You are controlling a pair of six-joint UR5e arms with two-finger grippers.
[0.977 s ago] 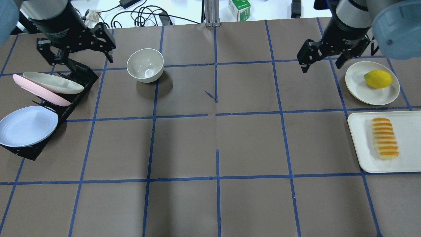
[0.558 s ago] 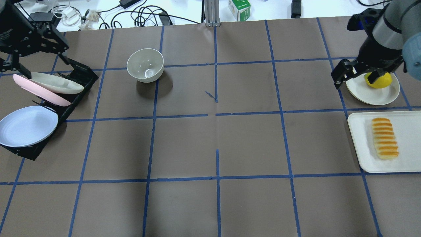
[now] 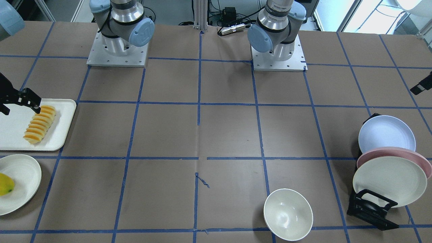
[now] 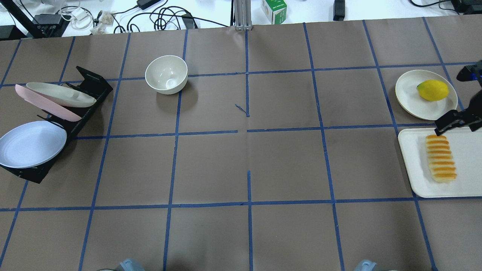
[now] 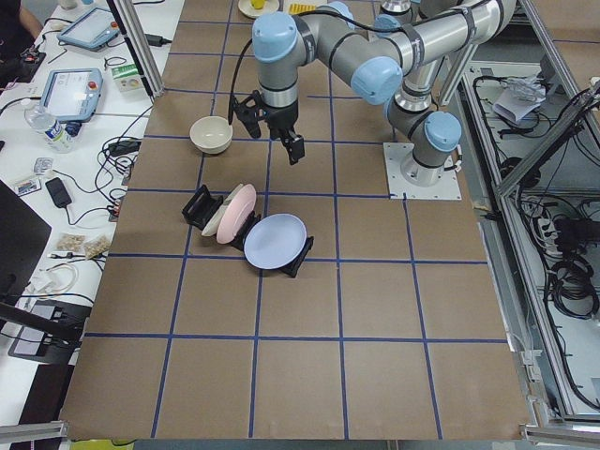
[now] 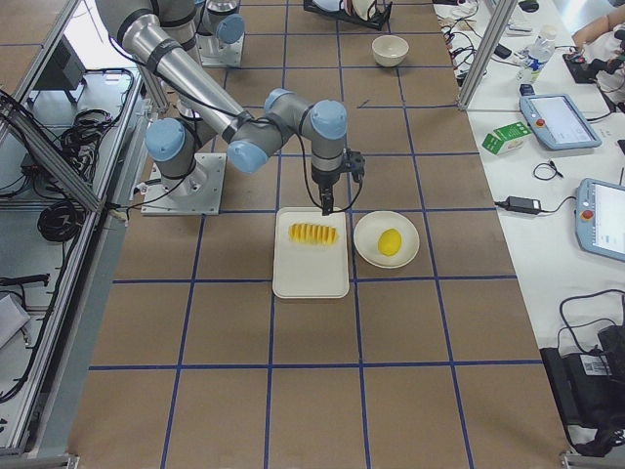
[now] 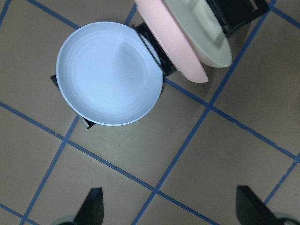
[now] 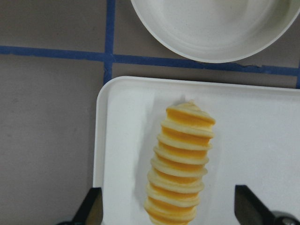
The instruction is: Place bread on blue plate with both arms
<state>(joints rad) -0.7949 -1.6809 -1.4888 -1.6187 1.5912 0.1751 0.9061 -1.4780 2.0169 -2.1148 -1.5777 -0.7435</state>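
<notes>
Bread (image 8: 183,159) lies on white tray (image 8: 117,140) beneath the wide-spread right claw (image 8: 170,208).

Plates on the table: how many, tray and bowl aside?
4: the blue plate, pink plate and cream plate stand in the black rack; a second cream plate holds the lemon.

Pink plate (image 7: 173,40) — adj. blue plate (image 7: 110,72)

Nothing could be read for certain. The green-and-white carton (image 4: 273,10) at the top centre of the overhead view bore print too small to make out, as did the tablet (image 6: 554,119) at the right-side view's right edge.
</notes>
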